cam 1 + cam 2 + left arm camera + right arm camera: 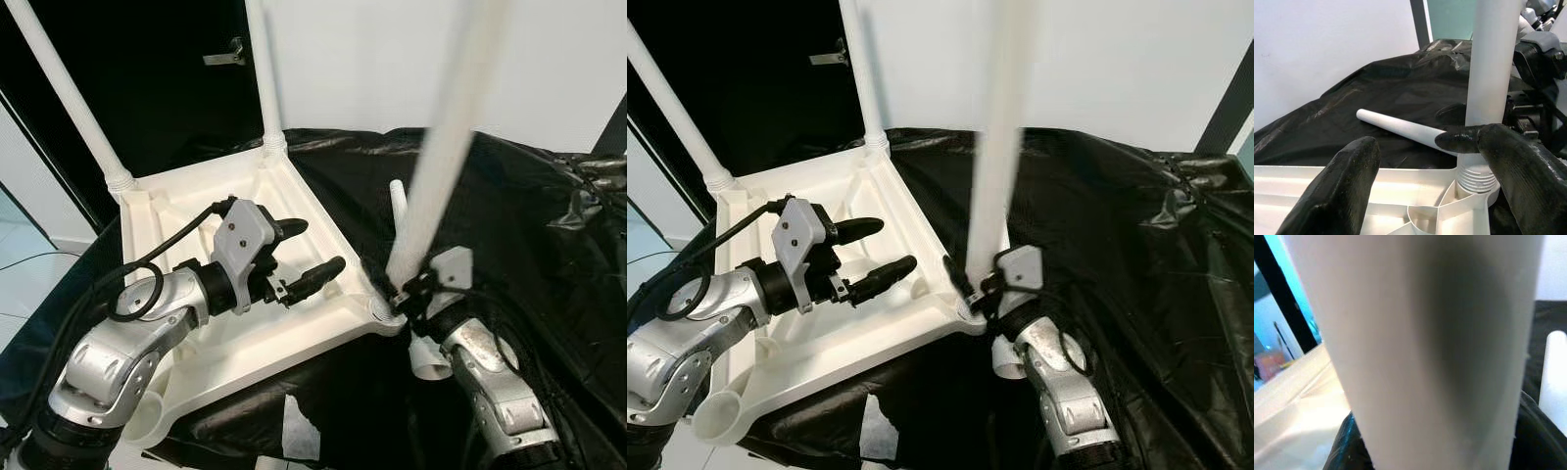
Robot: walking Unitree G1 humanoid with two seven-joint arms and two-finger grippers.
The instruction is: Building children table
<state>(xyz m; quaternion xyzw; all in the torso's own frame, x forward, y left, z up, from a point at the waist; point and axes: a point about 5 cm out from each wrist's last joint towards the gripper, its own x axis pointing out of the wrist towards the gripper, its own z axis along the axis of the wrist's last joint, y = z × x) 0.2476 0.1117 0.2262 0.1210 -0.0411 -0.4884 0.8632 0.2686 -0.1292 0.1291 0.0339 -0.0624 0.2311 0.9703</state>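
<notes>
One white tabletop [294, 211] lay upside down on one black sheet [529, 225]. Three white legs stood upright at its corners: one at the far left [69, 98], one at the far corner [263, 69], one at the near right corner [446, 147]. One more white leg [1400, 128] lay loose on the sheet. Two grippers were there, the left gripper [309, 253] and the right gripper [407, 294].

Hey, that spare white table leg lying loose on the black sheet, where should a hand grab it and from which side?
Probably the spare leg is best taken mid-shaft from above, fingers across its width. It lies nearly flat on the black sheet, round and tapering to a narrow tip, so the thicker middle offers steadier hold. Its wide end sits nearer than the upright leg.
</notes>
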